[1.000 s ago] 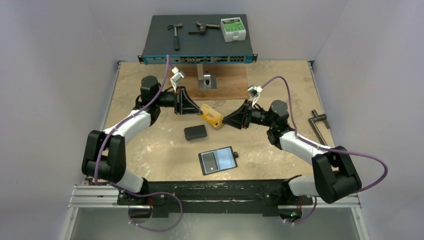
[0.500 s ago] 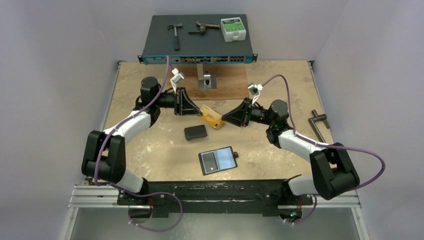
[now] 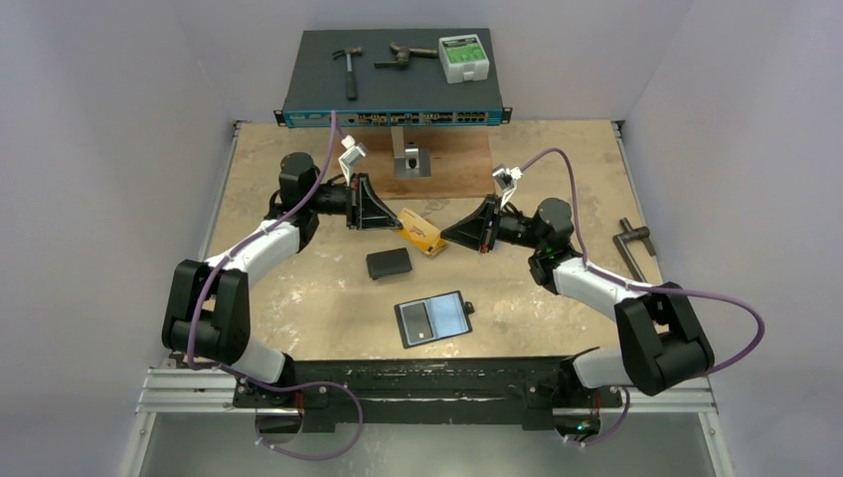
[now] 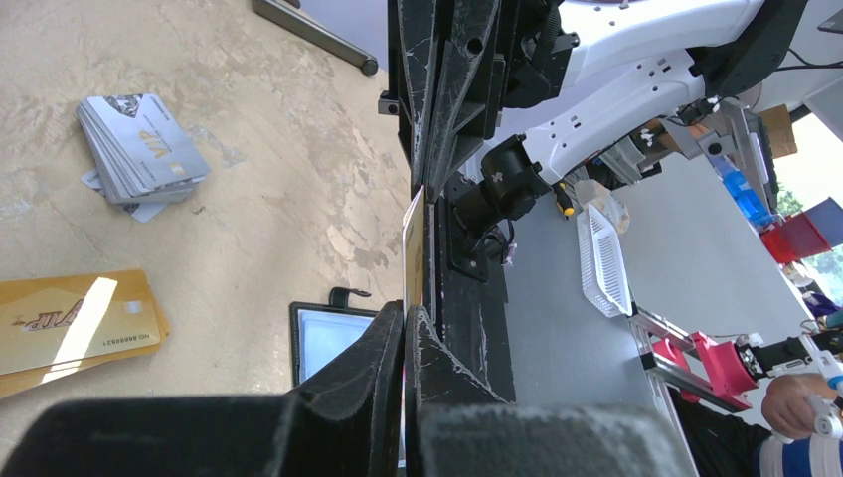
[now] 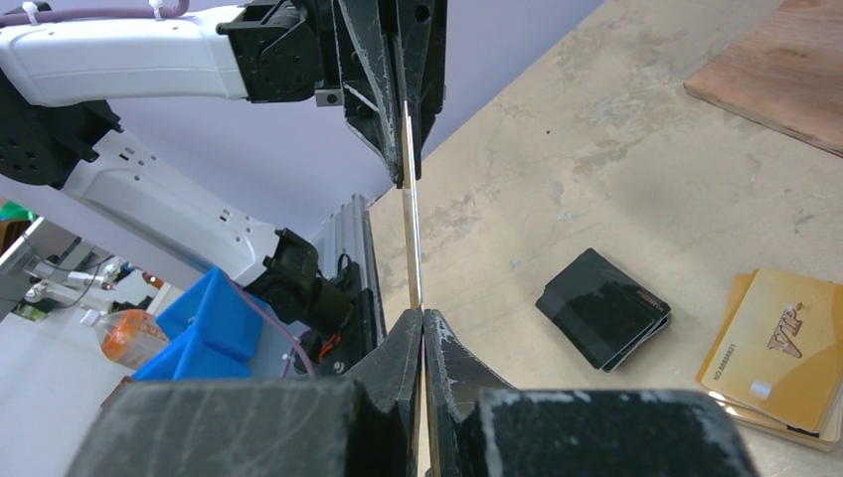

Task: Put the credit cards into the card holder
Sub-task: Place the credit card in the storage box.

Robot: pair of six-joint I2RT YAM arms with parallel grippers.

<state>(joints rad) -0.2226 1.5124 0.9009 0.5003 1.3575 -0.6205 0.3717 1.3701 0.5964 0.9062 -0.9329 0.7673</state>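
One gold-orange credit card point(image 3: 421, 231) hangs above the table, pinched at opposite ends by both grippers. My left gripper point(image 3: 400, 217) is shut on its left end, my right gripper point(image 3: 448, 238) on its right end. The card shows edge-on in the left wrist view point(image 4: 413, 248) and the right wrist view point(image 5: 411, 229). A gold card stack point(image 4: 75, 318) and a silver-grey stack point(image 4: 139, 149) lie on the table below. The card holder point(image 3: 434, 318) lies open near the front, its snap tab to the right.
A stack of black cards point(image 3: 389, 263) lies left of centre. A wooden board point(image 3: 437, 164) with a metal bracket point(image 3: 407, 159) is behind the grippers. A network switch point(image 3: 393, 75) at the back carries a hammer, tools and a green-white box. A metal tool point(image 3: 632, 245) lies at the right edge.
My right gripper has edged slightly left and toward the back, closing in on the left gripper. The gold card stays between them. The left arm has barely moved.
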